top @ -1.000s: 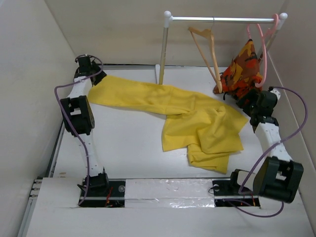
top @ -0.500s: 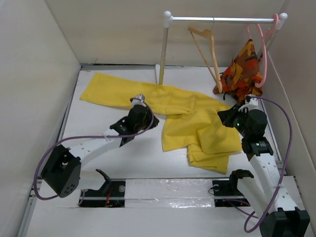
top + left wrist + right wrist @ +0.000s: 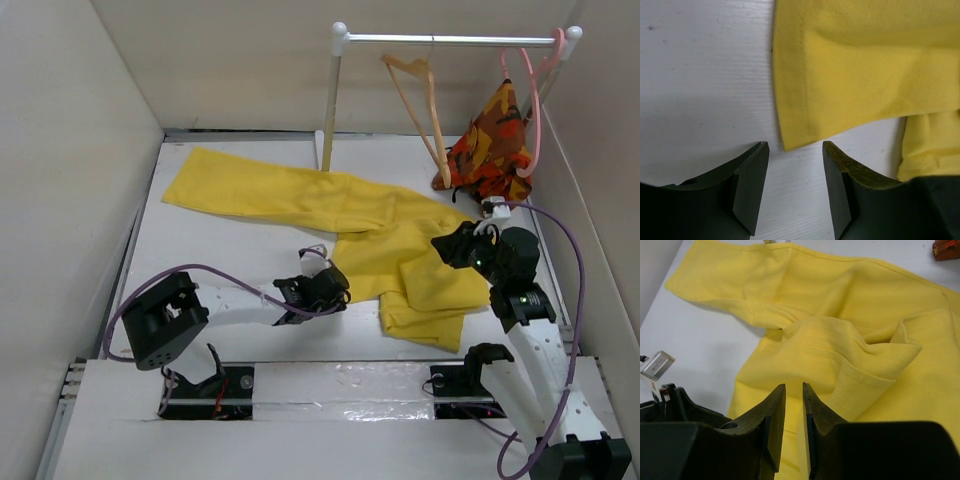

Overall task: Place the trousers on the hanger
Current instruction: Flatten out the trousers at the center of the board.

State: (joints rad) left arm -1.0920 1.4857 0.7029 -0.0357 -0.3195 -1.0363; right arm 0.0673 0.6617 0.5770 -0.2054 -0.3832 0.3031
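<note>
The bright yellow trousers (image 3: 300,195) lie spread on the white table, one leg running to the far left and the rest bunched in folds at centre-right. On the rail at the back hangs the tan wooden hanger (image 3: 425,100), bare. My left gripper (image 3: 330,285) is low at the cloth's near-left corner. In the left wrist view it (image 3: 794,146) is open, with the trousers' corner (image 3: 790,135) just ahead of the fingertips. My right gripper (image 3: 450,248) hovers over the right folds. In its wrist view it (image 3: 793,386) shows a narrow gap above the trousers (image 3: 840,315), and nothing is pinched.
A white clothes rail (image 3: 450,40) on a post (image 3: 330,100) stands at the back. A pink hanger (image 3: 530,110) carries an orange-red patterned garment (image 3: 490,145) at the right end. Walls close in the left, back and right sides.
The left arm swung from the far-left corner to the trousers' near-left corner. The right arm came from beside the patterned garment to above the folds. The far leg now lies flat.
</note>
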